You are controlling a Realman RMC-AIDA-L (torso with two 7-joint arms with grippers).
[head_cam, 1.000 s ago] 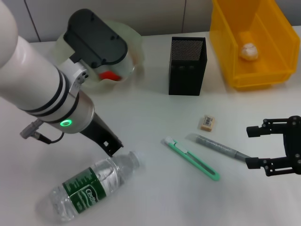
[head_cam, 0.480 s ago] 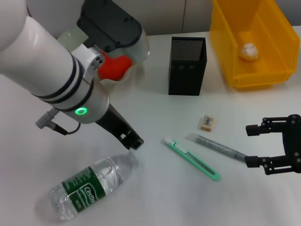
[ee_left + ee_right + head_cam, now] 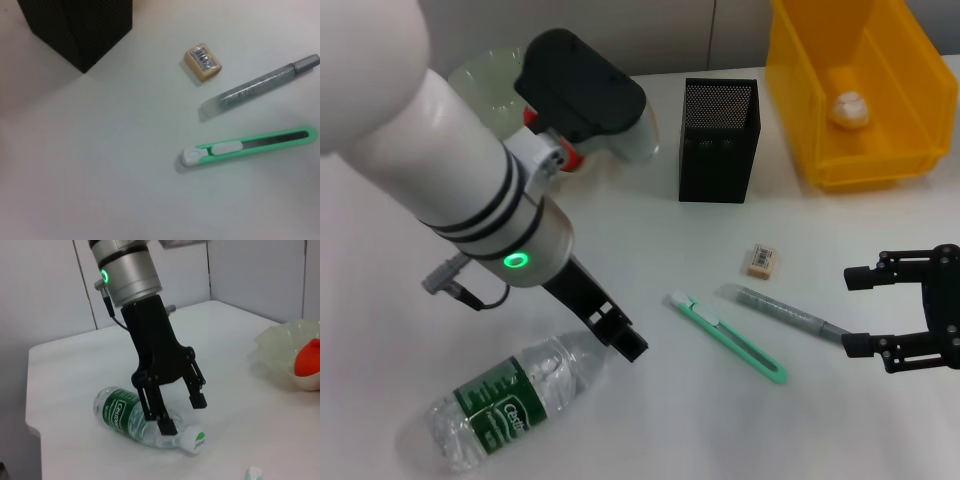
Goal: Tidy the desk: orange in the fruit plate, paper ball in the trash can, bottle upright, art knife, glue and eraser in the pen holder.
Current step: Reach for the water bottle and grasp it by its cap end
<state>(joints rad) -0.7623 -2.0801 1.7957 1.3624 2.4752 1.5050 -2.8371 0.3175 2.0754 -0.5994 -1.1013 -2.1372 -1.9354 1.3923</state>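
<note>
Left gripper (image 3: 618, 333) poised with fingers spread and empty, just past the cap end of the bottle (image 3: 505, 400), seen from the right wrist view to straddle the neck region above the table (image 3: 650, 430). Bottle on its side, long axis running from its base, farthest from the pen holder (image 3: 718, 140), up toward its cap (image 3: 194, 442), which points toward the art knife (image 3: 728, 336). Judged the next target: bottle directly beneath and slightly behind the left fingertips, so a short drop and a close across the neck look enough for a grip, then a swing to upright. Risk judged in the round, clear body rolling away under a one-sided touch.

Right gripper (image 3: 880, 310) parked on the far side of the art knife from the bottle, jaws wide apart, nothing held, its lower finger close to the tip of the glue (image 3: 782, 313). Left arm clearly the nearer to the bottle; right arm the nearer to glue, art knife and eraser (image 3: 761, 260), all three lying loose between pen holder and right gripper.

Orange (image 3: 309, 357) already in the fruit plate (image 3: 280, 342) beyond the left arm; paper ball (image 3: 849, 108) already in the yellow trash can (image 3: 860, 90) beside the pen holder.
</note>
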